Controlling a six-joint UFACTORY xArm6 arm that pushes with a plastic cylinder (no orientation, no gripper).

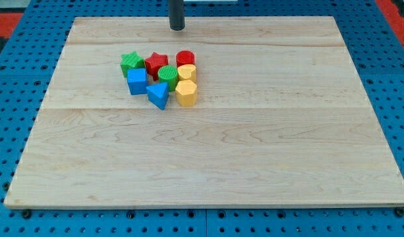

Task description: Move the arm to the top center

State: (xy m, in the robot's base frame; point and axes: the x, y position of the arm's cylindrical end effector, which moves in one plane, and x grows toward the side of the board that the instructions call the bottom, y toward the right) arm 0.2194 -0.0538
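Wood board (pixel 208 158): pale planks, resting on a blue pegboard bench (pixel 399 99); the whole stretch nearest the view's bottom carries no blocks and lies far below my tip.
Blue triangle (pixel 158 95): nearest block of the cluster, well below my tip and slightly toward the view's left of it.
Yellow hexagon (pixel 186 93): beside the blue triangle, below my tip and just toward the view's right.
Blue cube (pixel 137 81): below my tip, further to the view's left.
Green cylinder (pixel 167 75): middle of the cluster, almost straight below my tip.
Yellow heart (pixel 187 72): touching or nearly touching the yellow hexagon, below my tip.
Green star (pixel 131 63): left end of the cluster's far row.
Red star (pixel 157 63): to the view's left of my tip's line, still apart from it.
Red cylinder (pixel 185 58): right end of the far row, below my tip.
My tip (pixel 177 28): a bare rod, no jaws to spread or press, pinching nothing; planted near the board's far edge, touching no block.
Step in hand: final positioning, judged nearly done; target is the top centre of the board.
Next move: judged a short slide toward the view's right along the far edge; path looks free of blocks.
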